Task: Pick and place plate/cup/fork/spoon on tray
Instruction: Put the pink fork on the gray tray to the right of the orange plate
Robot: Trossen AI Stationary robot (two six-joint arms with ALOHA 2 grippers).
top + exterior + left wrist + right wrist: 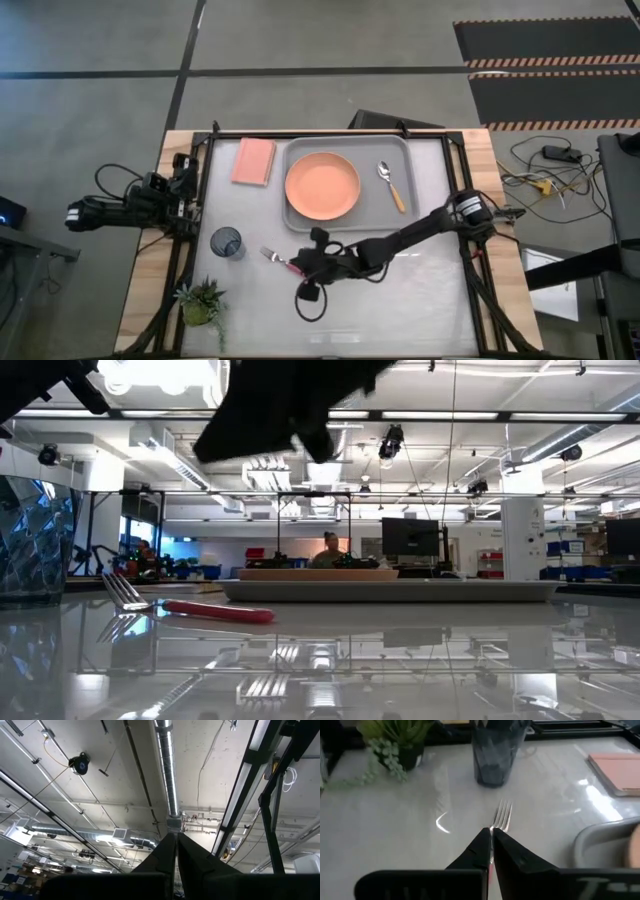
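The fork, with silver tines and a pink-red handle, lies flat on the table between the cup and my right gripper. In the low view the fork rests on the table with the gripper's dark bulk high above it. In the right wrist view the shut fingers hover over the handle, with the tines showing beyond them. The salmon-orange plate and the spoon lie in the grey tray. My left gripper is shut, parked at the table's left edge, pointing up.
A pink pad lies left of the tray. A small potted plant stands at the near left corner. A black cable loop hangs from my right wrist. Bare tabletop extends near and right.
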